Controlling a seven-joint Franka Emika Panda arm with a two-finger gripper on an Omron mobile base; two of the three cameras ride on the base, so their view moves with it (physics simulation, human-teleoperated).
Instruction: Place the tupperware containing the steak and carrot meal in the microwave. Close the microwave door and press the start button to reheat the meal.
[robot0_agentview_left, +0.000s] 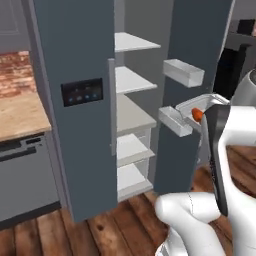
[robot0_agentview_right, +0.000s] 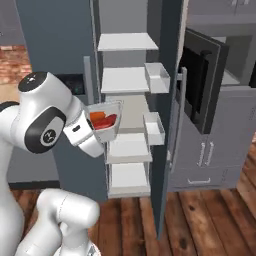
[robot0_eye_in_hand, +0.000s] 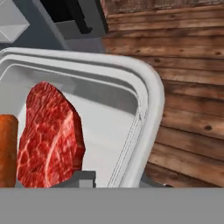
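The tupperware (robot0_agentview_right: 106, 120) is a white tray held in the air in front of the open fridge, tilted, with my gripper (robot0_agentview_right: 99, 132) shut on its near rim. In the hand view the tupperware (robot0_eye_in_hand: 131, 100) holds a red steak (robot0_eye_in_hand: 50, 135) and an orange carrot (robot0_eye_in_hand: 6, 148); my gripper (robot0_eye_in_hand: 118, 181) pinches the rim at the bottom. From the left base view the tupperware (robot0_agentview_left: 202, 104) peeks out above my forearm. The microwave (robot0_agentview_right: 235, 62) sits to the right in grey cabinetry. Its black microwave door (robot0_agentview_right: 200, 82) stands swung open.
The tall blue-grey fridge (robot0_agentview_right: 55, 40) has its right door open, with white shelves (robot0_agentview_right: 127, 80) inside. Its right door (robot0_agentview_right: 167, 130), carrying white bins (robot0_agentview_right: 154, 127), stands between the tupperware and the microwave. A wooden counter (robot0_agentview_left: 20, 115) lies to the left. The floor is wood planks.
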